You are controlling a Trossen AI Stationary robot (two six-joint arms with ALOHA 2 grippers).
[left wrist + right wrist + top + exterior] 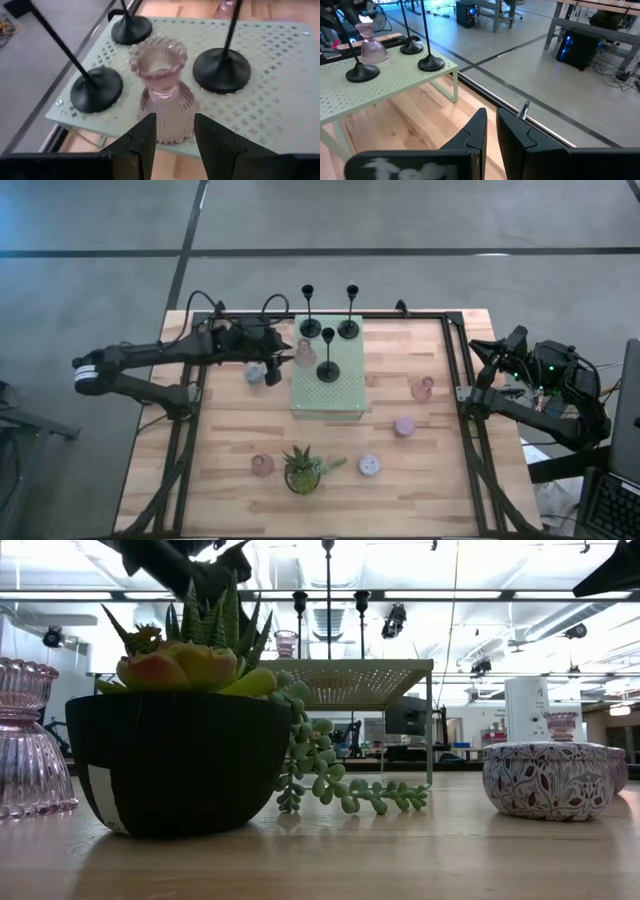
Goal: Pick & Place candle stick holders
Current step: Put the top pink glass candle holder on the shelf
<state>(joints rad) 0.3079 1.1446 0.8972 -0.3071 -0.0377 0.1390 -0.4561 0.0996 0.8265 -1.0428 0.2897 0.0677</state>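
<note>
The left gripper (172, 132) is moving part-open just short of the ribbed pink glass holder (164, 92) on the green perforated stand (280, 75), gripping nothing visibly; it is likely slippery, breakable, best taken at its narrow waist.

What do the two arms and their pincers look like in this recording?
Both arms are dark and jointed. The left arm carries a white band near its outer end and looping black cables by its wrist. The right arm shows small green lights. The left pincer and the right pincer have matte black, angular fingers.
</note>
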